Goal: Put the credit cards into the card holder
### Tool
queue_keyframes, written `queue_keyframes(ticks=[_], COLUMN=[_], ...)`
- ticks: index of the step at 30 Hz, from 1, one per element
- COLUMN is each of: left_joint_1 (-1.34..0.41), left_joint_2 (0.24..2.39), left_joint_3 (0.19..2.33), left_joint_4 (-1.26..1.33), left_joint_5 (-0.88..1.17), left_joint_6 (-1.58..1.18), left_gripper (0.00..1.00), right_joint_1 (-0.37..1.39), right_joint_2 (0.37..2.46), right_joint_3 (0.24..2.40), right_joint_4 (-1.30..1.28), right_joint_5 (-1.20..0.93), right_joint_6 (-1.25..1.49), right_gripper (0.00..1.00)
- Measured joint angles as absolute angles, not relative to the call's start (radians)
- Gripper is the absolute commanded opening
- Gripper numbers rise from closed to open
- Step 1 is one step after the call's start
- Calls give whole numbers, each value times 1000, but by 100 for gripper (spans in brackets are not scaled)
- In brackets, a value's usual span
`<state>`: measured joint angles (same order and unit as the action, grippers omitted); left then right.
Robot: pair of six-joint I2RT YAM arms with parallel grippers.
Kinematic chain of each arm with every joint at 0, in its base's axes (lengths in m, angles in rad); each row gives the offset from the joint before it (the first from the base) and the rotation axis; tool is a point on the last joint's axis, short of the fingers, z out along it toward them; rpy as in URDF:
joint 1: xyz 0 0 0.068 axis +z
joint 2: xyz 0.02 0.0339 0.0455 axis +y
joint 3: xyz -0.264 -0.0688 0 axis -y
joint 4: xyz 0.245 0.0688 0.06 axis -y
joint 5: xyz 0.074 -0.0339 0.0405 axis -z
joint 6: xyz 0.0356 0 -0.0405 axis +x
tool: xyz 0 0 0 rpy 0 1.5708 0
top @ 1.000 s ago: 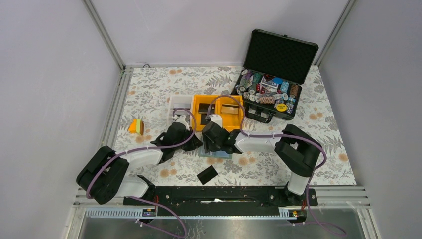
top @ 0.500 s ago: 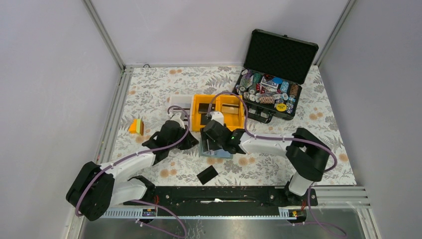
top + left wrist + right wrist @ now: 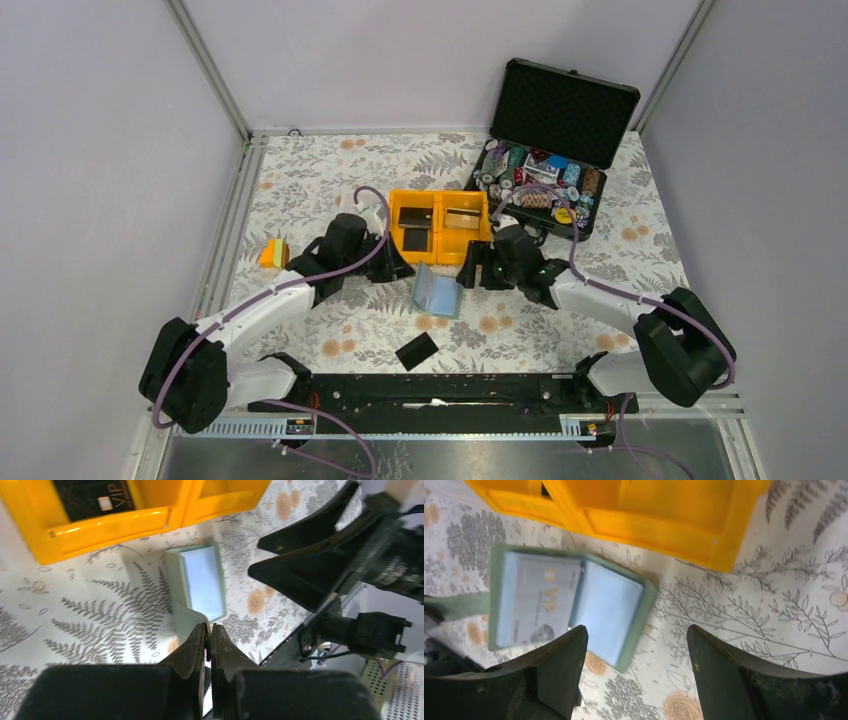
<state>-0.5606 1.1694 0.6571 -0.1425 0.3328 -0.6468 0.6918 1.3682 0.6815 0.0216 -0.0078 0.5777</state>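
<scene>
Yellow bin [image 3: 438, 210] holds black cards [image 3: 412, 216]. Holder [image 3: 437, 293] lies open just in front of it, judged light and floppy. Left gripper [image 3: 208, 630] is clamped on its cover flap; right gripper [image 3: 636, 640] is spread wide above it. One card [image 3: 416, 351] lies loose, apart from both. Judged thin, stiff and slick: grip by an edge.

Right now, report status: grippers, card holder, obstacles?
Left gripper shut on card holder flap. Right gripper open near it. Holder open; black card loose on table. Yellow bin close by.

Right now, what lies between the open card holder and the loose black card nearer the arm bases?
Nothing but bare floral cloth lies between the card holder and the black card. The top view shows that stretch plainly.
</scene>
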Motion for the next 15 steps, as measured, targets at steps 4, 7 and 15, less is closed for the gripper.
queue_keyframes(ticks=[4,7,15], left_joint_1=[-561,-574,-696], left_joint_2=[1228,1280,1427], left_joint_3=[720,748,836], left_joint_4=[-139,-140,-102], left_joint_5=[382,402,421], left_joint_6=[-649,-654,-686], left_gripper=[0,0,4], right_joint_1=[595,534,469], right_joint_2=[1331,1317,1311], right_joint_3=[572,514,398], right_joint_4=[105,181,323], right_joint_5=[-172,-272,-378], right_joint_6=[576,586,641], right_gripper=[80,80,77])
